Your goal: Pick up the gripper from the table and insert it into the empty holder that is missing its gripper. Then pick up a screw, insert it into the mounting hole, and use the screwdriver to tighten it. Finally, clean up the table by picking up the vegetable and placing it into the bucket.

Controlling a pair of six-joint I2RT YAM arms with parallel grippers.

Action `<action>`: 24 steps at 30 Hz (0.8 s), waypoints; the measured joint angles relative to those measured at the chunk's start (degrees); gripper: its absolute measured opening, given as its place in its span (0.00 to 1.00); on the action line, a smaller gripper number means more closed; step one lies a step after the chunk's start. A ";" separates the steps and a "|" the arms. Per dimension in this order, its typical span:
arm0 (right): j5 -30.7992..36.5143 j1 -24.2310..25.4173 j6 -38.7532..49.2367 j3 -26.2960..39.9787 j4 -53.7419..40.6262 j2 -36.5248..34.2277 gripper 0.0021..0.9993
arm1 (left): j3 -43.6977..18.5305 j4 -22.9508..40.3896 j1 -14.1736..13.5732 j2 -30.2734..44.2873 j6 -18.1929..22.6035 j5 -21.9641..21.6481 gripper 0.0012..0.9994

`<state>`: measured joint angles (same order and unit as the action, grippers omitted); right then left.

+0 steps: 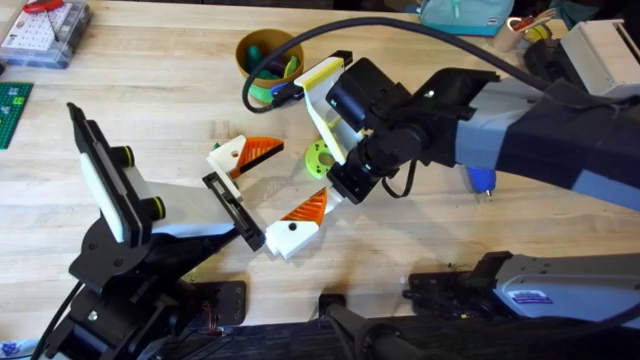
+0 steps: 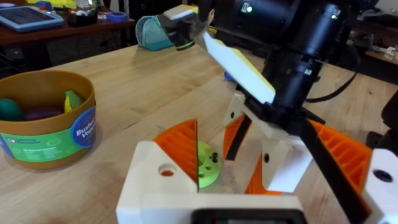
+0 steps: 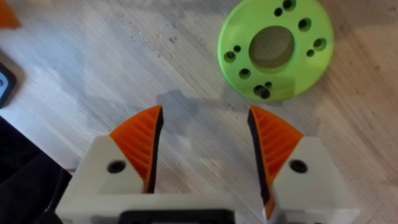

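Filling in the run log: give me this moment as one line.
left gripper: jaws open, empty | right gripper: jaws open, empty, beside green disc | bucket: holds vegetables | screwdriver: on table

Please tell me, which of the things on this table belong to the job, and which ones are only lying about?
Belong to the job:
- bucket
- screwdriver
- green disc with holes, the holder for the screw

Only lying about:
- teal pouch
- parts box
- green board
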<state>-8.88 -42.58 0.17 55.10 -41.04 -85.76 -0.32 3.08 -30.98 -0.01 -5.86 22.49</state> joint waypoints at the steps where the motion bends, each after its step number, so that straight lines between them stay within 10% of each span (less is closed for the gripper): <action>1: -0.01 -0.13 0.01 -0.03 0.03 -0.01 0.76 | 0.00 -0.01 0.00 0.00 -0.02 -0.01 0.99; 24: 0.52 4.51 -2.40 2.29 2.44 -2.46 0.76 | 0.00 -0.01 0.00 0.00 -0.16 0.01 0.99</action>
<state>-8.36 -38.06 -2.23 57.39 -38.60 -88.21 -0.32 3.07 -30.98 -0.01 -6.02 22.50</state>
